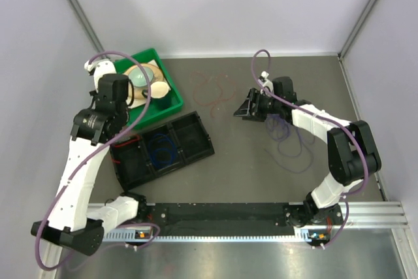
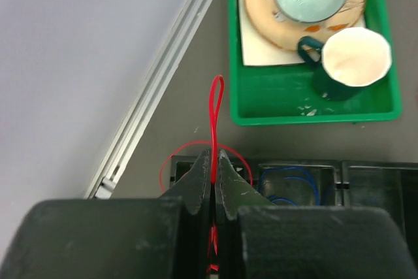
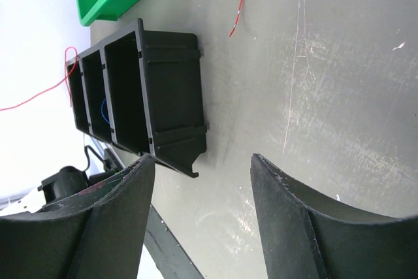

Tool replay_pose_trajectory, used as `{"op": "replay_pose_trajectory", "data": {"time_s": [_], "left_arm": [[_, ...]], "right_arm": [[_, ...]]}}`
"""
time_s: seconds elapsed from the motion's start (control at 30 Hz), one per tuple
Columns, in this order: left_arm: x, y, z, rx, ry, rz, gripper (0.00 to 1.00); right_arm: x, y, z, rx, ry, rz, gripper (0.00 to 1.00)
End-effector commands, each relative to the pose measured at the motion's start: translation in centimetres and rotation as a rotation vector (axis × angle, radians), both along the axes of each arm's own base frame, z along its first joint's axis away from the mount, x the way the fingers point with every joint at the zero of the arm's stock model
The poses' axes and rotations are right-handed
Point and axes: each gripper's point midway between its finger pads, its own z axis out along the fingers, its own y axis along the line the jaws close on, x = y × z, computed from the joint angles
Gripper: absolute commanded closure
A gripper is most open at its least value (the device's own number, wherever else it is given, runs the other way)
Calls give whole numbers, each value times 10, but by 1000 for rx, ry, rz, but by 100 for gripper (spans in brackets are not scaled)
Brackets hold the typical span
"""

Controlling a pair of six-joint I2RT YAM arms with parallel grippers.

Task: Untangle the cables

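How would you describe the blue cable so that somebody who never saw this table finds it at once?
Find the black tray with three compartments, next to the green bin. The blue cable lies coiled in its middle compartment. The only other cable at the tray is the red cable, pinched in the shut left gripper.

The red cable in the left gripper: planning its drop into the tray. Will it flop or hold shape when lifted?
Probably floppy over length: the red cable curls loosely by the shut left gripper. Its short loop past the jaws holds shape, so likely slightly springy. So thin, it looks very light.
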Motion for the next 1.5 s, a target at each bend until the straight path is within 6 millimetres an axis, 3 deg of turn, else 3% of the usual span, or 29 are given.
{"op": "replay_pose_trajectory", "data": {"time_s": [0.0,0.03,0.1,0.13,0.33,0.47,0.67,0.97,1.2,1.23,1.3,1.33,1.47], "left_arm": [[-9,10,13,-18,-34,18,100],[-10,9,31,-31,-72,5,100],[-17,9,43,-29,-60,-12,100],[-20,7,58,-40,-87,-33,100],[-30,-13,85,-112,-146,-163,100],[-35,-14,112,-118,-233,-193,100],[-51,-11,173,-122,-431,-219,100],[-56,-14,210,-137,-544,-249,100],[-39,-14,237,-115,-578,-228,100],[-30,-12,237,-106,-567,-204,100],[-31,-8,254,-96,-606,-181,100],[-18,-11,254,-87,-590,-175,100],[-7,-17,281,-92,-667,-199,100]], "right_arm": [[-1,11,11,28,-44,36,40],[0,10,11,26,-44,35,40],[0,11,11,25,-46,38,40],[1,12,11,28,-45,38,40],[4,16,15,48,-55,37,40],[2,19,16,47,-54,45,40],[1,18,19,47,-57,40,40],[1,19,24,51,-64,38,40],[0,21,27,55,-68,42,40],[0,21,28,56,-71,42,40],[1,21,29,56,-73,41,40],[1,21,29,57,-73,42,40],[4,23,34,59,-88,52,40]]}}
